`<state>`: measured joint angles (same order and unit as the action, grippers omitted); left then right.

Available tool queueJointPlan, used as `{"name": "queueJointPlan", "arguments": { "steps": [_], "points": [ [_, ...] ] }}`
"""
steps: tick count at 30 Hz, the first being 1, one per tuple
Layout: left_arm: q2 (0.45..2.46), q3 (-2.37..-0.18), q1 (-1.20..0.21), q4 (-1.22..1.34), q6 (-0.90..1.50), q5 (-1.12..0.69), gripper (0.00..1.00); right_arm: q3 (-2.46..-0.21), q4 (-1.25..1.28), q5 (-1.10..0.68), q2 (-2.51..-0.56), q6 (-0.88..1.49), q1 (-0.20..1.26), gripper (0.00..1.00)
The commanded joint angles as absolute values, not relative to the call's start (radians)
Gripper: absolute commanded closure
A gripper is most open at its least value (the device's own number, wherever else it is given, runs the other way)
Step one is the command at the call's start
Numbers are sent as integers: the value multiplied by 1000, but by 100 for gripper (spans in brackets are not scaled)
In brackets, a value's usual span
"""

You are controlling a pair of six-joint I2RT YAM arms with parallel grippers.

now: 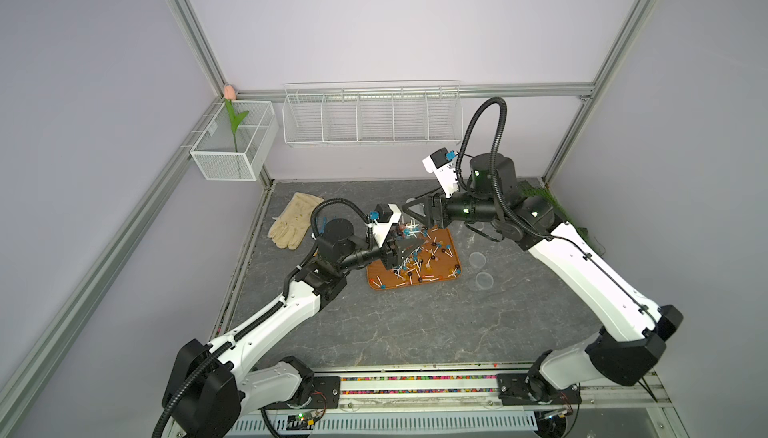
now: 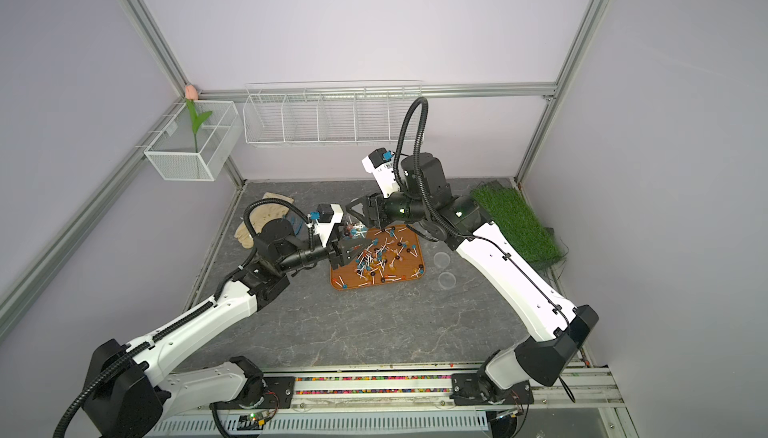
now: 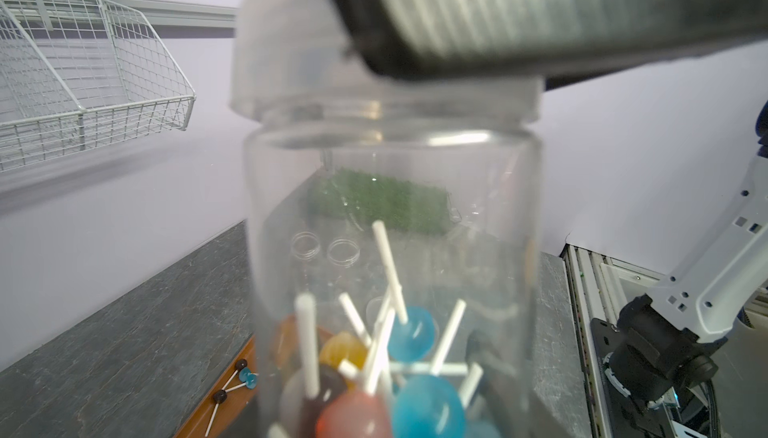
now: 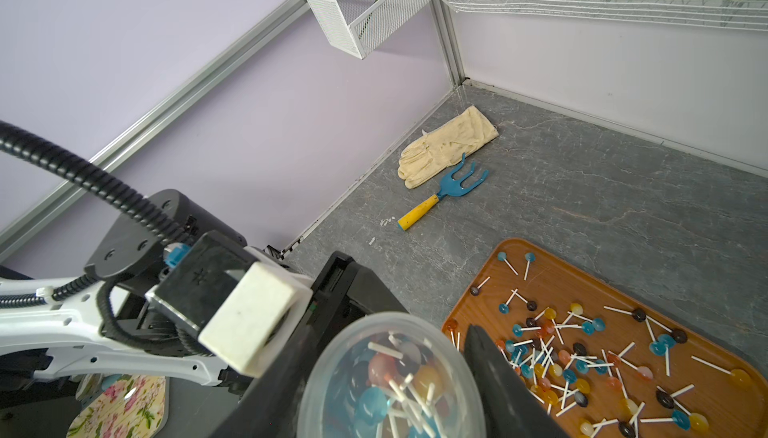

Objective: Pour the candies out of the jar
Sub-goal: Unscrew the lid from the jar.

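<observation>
Grey stone-look bench (image 1: 415,324), lilac walls: the left end effector (image 1: 405,249) clamps the clear jar (image 3: 390,216) near the brown tray's (image 4: 540,265) corner, with candies (image 4: 582,357) strewn there and more inside. Light, stiff and probably slippery, it seems best held mid-body. The right end effector (image 1: 412,211) brackets the lid, contact unclear. The right wrist view alone shows the blue hand rake (image 4: 453,187) whole.

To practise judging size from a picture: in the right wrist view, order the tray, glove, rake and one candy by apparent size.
1. tray, cut off at the edge
2. glove
3. rake, about as long as the glove, but slimmer
4. candy
</observation>
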<state>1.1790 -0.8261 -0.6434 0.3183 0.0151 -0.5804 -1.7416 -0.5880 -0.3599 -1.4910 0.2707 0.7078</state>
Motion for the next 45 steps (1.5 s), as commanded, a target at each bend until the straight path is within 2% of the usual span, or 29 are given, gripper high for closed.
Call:
{"name": "queueJointPlan", "arguments": {
  "steps": [1, 3, 9, 14, 24, 26, 27, 28, 29, 31, 36, 40, 45],
  "points": [
    [1172, -833, -646, 384, 27, -617, 49, -1793, -595, -429, -1502, 187, 713, 51],
    [1175, -842, -646, 384, 42, -655, 49, -1831, -618, -501, -1510, 110, 705, 50],
    [1173, -898, -646, 327, 73, -794, 50, -1995, -826, -898, -1548, -267, 684, 46],
    [1174, -899, -646, 352, 110, -860, 50, -2082, -950, -955, -1596, -382, 684, 46],
    [1167, -881, -646, 384, 111, -845, 50, -2080, -973, -919, -1613, -360, 684, 46],
    [1164, -878, -646, 385, 110, -829, 50, -2076, -966, -902, -1608, -348, 683, 40],
    [1164, -875, -646, 385, 109, -819, 50, -2072, -965, -893, -1603, -344, 684, 33],
    [1161, -872, -646, 387, 105, -812, 49, -2063, -965, -879, -1594, -338, 684, 20],
    [1159, -870, -646, 388, 104, -808, 49, -2049, -923, -864, -1585, -329, 684, 12],
    [1157, -867, -646, 390, 99, -800, 49, -2012, -878, -828, -1552, -310, 684, 0],
    [1143, -848, -646, 414, 93, -753, 49, -1930, -728, -676, -1479, -182, 679, 7],
    [1134, -831, -647, 429, 80, -711, 49, -1886, -652, -629, -1448, -84, 678, 11],
    [1142, -830, -646, 432, 76, -701, 48, -1844, -622, -569, -1431, -13, 679, 11]
  ]
}}
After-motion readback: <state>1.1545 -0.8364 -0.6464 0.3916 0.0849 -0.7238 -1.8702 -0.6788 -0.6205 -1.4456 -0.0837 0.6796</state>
